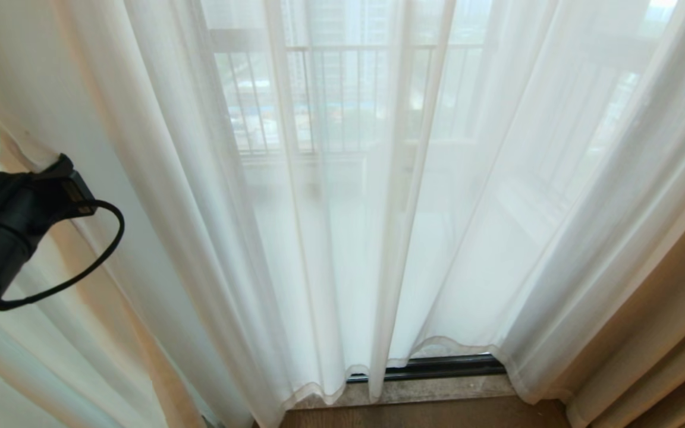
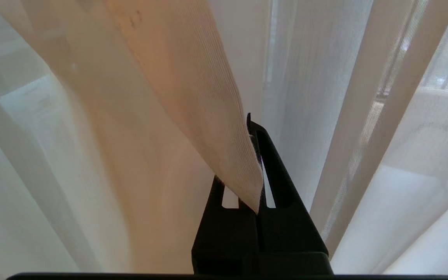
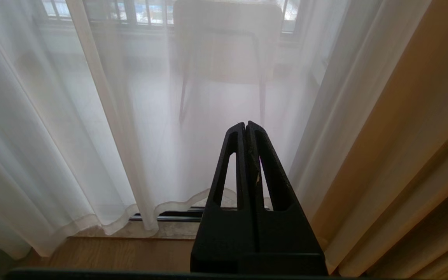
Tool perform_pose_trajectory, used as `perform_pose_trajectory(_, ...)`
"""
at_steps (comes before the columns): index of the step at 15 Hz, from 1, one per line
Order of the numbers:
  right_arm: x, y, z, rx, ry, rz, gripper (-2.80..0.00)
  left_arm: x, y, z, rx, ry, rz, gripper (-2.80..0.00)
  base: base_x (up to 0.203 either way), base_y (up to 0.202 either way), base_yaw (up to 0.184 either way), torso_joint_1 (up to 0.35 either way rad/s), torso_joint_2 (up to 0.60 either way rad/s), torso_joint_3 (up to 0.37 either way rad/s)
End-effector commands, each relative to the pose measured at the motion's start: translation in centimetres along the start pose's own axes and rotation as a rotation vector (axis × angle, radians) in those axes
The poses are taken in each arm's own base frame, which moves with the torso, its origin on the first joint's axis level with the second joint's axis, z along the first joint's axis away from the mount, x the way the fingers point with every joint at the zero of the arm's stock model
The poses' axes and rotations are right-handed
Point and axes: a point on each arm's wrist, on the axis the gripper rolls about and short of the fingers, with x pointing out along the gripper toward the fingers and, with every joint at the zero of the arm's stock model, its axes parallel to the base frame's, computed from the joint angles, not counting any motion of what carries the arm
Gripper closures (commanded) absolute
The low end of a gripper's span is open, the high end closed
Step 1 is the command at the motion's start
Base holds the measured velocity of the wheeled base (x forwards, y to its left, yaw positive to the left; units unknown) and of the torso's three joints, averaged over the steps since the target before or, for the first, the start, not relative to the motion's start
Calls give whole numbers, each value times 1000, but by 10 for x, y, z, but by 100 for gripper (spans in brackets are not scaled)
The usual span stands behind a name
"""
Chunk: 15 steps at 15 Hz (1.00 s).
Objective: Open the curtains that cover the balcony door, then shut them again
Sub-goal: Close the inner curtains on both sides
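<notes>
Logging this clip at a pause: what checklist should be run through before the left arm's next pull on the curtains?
1. Left end effector grip: shut on a cream-tan ribbed fabric edge. Ok.
2. Held edge belongs to the sheer panel, not a drape: cannot tell.
3. Doorway uncovered: not ok. The sheer white floor-length curtains hang across the glass, and only the balcony door's dark bottom track shows under the hems.
4. Right end effector: shut, empty, apart from the fabric. Ok.
5. Opaque tan drape hangs at the right, not caught. Ok.
</notes>
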Motion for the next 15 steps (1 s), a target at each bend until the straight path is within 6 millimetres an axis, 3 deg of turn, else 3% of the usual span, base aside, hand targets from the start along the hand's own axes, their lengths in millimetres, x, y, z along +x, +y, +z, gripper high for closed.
perform_pose_trajectory(1,0,0,0,-1,1,0,0,0,0,-4,1,12,1,0,0,0,0,0,0,0)
perform_pose_trajectory(15,0,0,0,-1,1,0,0,3,-1,-23,0,63,-3,0,0,0,0,0,0,0)
